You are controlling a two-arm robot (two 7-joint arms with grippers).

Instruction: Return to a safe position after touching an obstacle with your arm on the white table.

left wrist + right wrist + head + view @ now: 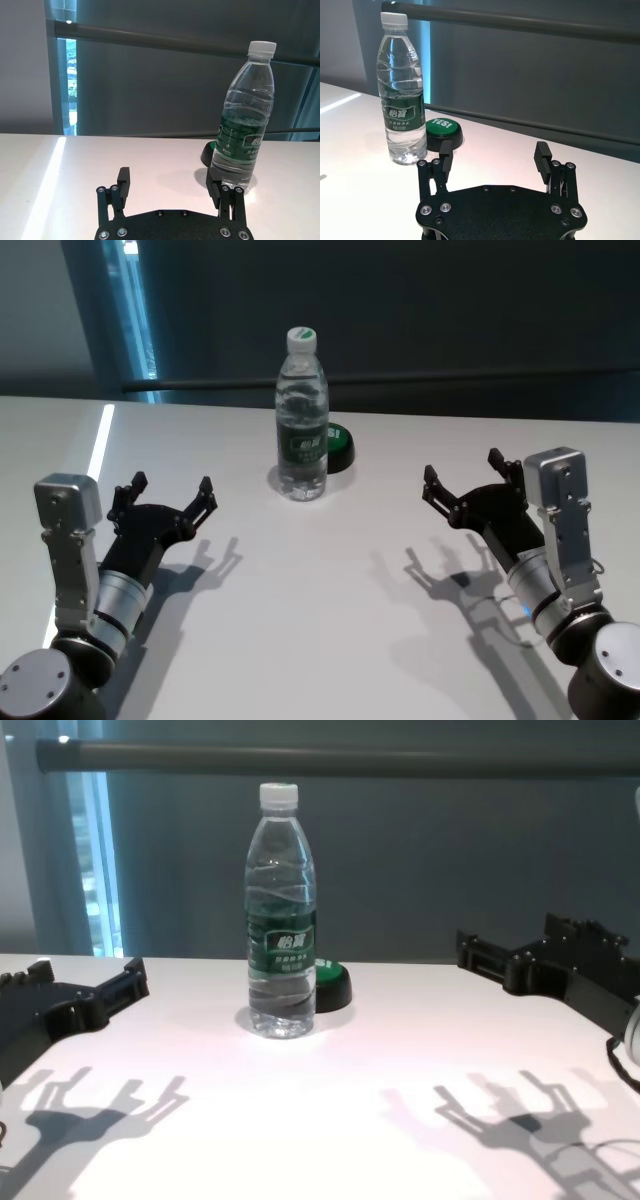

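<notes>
The clear water bottle with a white cap and dark green label stands upright on the white table, toward the back middle. My left gripper is open and empty, above the table to the bottle's front left, apart from it. My right gripper is open and empty, to the bottle's front right, also apart. The bottle also shows in the left wrist view, beyond the left gripper. It shows in the right wrist view beyond the right gripper, and in the chest view.
A low black-and-green round puck sits just behind the bottle on its right side, close to it. A dark rail and a dark wall run behind the table's far edge. A bright strip of light lies on the table's left part.
</notes>
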